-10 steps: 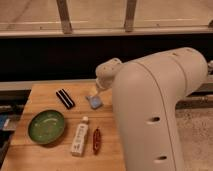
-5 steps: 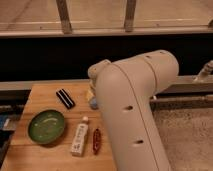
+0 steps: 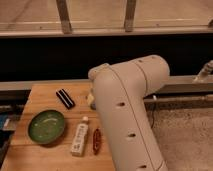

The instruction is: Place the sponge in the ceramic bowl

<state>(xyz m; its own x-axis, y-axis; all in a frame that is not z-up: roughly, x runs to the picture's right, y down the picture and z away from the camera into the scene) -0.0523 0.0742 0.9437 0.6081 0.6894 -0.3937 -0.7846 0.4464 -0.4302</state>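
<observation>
The ceramic bowl [image 3: 46,126] is green and round, and sits on the front left of the wooden table [image 3: 42,92]. The sponge is mostly hidden behind my arm [image 3: 130,110], whose bulky white link fills the middle of the view and covers the table's right side. My gripper is also mostly hidden behind that link, somewhere over the back right of the table, right of the bowl. Nothing lies in the bowl.
A black block with a white stripe [image 3: 65,98] lies behind the bowl. A white bottle [image 3: 79,137] and a reddish-brown packet [image 3: 96,141] lie side by side to the right of the bowl. A dark wall and a rail run behind the table.
My arm has swung left and nearer the camera, and now covers most of the sponge that showed at the table's back right. The bowl and other items have not moved.
</observation>
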